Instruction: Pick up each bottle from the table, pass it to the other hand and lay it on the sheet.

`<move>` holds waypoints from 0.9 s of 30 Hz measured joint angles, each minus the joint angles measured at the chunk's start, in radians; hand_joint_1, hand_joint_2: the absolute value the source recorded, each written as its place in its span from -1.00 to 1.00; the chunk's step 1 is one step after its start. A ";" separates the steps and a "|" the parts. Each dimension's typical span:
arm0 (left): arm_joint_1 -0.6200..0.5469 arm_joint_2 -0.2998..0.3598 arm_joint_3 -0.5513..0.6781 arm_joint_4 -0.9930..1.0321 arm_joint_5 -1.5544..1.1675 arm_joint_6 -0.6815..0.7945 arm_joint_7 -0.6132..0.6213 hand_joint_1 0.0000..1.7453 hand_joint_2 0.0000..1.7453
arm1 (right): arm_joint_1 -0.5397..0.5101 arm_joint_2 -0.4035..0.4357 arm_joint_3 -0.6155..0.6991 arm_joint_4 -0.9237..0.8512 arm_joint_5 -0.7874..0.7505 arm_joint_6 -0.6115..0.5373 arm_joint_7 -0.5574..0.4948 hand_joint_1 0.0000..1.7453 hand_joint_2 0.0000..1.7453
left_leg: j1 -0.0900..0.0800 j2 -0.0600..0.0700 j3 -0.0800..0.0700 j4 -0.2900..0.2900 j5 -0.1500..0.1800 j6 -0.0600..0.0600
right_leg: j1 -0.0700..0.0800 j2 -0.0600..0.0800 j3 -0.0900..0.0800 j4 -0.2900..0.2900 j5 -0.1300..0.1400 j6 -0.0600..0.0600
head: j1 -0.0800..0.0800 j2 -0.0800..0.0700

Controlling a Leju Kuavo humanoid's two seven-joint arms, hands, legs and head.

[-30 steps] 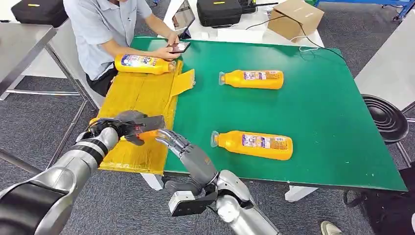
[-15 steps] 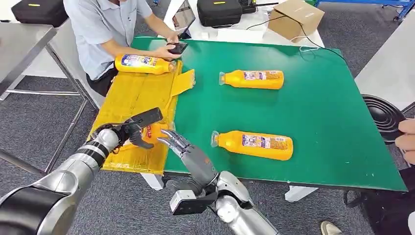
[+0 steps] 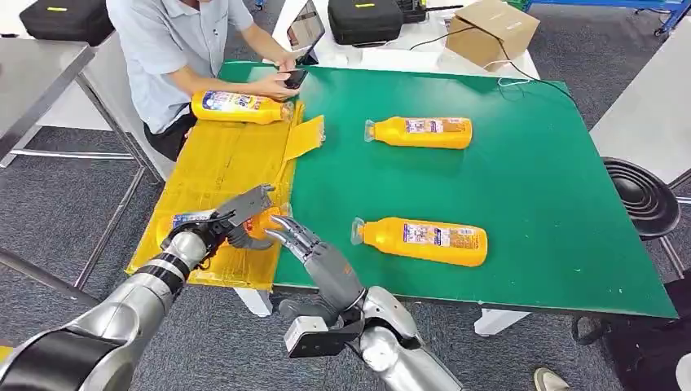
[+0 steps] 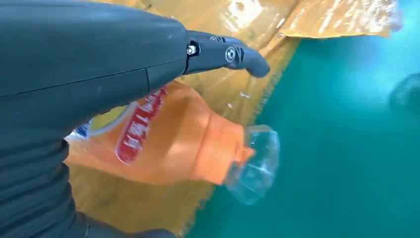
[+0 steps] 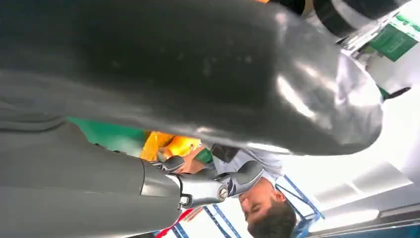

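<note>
An orange bottle lies on its side at the near end of the yellow sheet; in the left wrist view its clear cap sticks out over the green table. My left hand is over this bottle with its fingers stretched out straight above it, not wrapped around it. My right hand hovers just to the right at the table's front edge, fingers apart and empty. A second bottle lies at the sheet's far end. Two more bottles lie on the green table.
A person sits at the table's far left corner holding a phone close to the far bottle. A cardboard box and black cases stand on the white table behind. A black stool is at the right.
My left hand has risen and shifted a little over the bottle at the sheet's near end, and its fingers have straightened off it. The right hand has hardly moved.
</note>
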 measured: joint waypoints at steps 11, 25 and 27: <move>0.077 0.003 0.025 -0.114 0.148 -0.057 -0.105 -1.00 1.00 | 0.007 -0.006 0.000 0.000 0.002 -0.001 -0.001 -1.00 -1.00 | 0.000 0.000 0.000 0.000 0.000 0.000 | 0.000 0.000 0.000 0.000 0.000 0.000 | 0.000 0.000; 0.395 0.055 0.062 -0.802 0.622 -0.123 -0.196 -1.00 1.00 | 0.049 -0.046 -0.013 -0.017 0.069 -0.040 -0.009 -1.00 1.00 | 0.000 0.001 -0.001 0.000 0.000 0.000 | 0.000 0.000 -0.002 0.000 0.000 0.000 | 0.000 0.000; 0.419 0.055 0.075 -0.887 0.737 -0.162 -0.194 -1.00 1.00 | 0.049 -0.053 -0.023 -0.025 0.074 -0.031 -0.015 -1.00 1.00 | 0.000 0.000 -0.001 0.000 0.000 0.000 | 0.000 0.000 -0.002 0.000 0.000 0.000 | 0.000 0.000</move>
